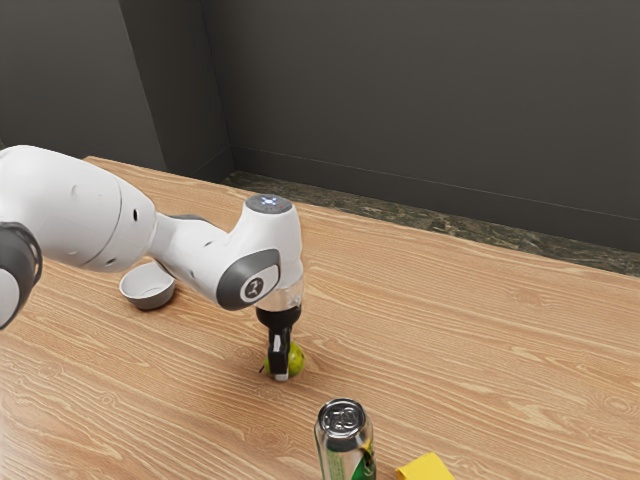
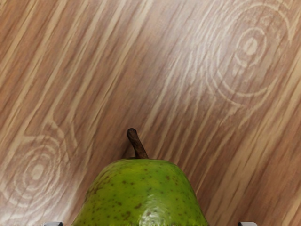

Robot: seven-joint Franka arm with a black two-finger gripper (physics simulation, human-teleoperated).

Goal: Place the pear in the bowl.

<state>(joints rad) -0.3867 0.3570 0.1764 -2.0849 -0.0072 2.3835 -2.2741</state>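
While the hand points straight down over the tabletop, the gripper (image 1: 281,373) has its two fingers apart, set low around the pear (image 2: 141,195), one to each side. Wrist view: a gap between the green skin and each fingertip; no clamp on the fruit. Exterior view: one black finger, pale at its tip, crosses in front of the pear

Pear: green, brown-speckled, lying on its side on the wood, outside the bowl (image 1: 150,298). Its brown stem (image 2: 137,143) sticks out from between the fingers, toward the exterior view's left

Arm (image 1: 88,215): white with dark grey joints, coming in from the exterior view's left, bent down at the wrist above the fruit

Bowl: small, pale inside, greyer outside, upright on the table. Sits well apart from the pear, toward the exterior view's left and farther back, close under the arm's outline

Drink can (image 1: 345,449): upright, silver top, green on its side. Nearer the exterior camera than the pear, and to the exterior view's right of it. Just beside, farther right, a yellow item (image 1: 427,468), cut by the picture's edge; kind cannot be told

Table (image 1: 490,350): light brown wood, streaky grain with ringed knots. Beyond its far edge, a strip of dark mottled floor (image 1: 400,214), then a dark grey wall (image 1: 420,100)
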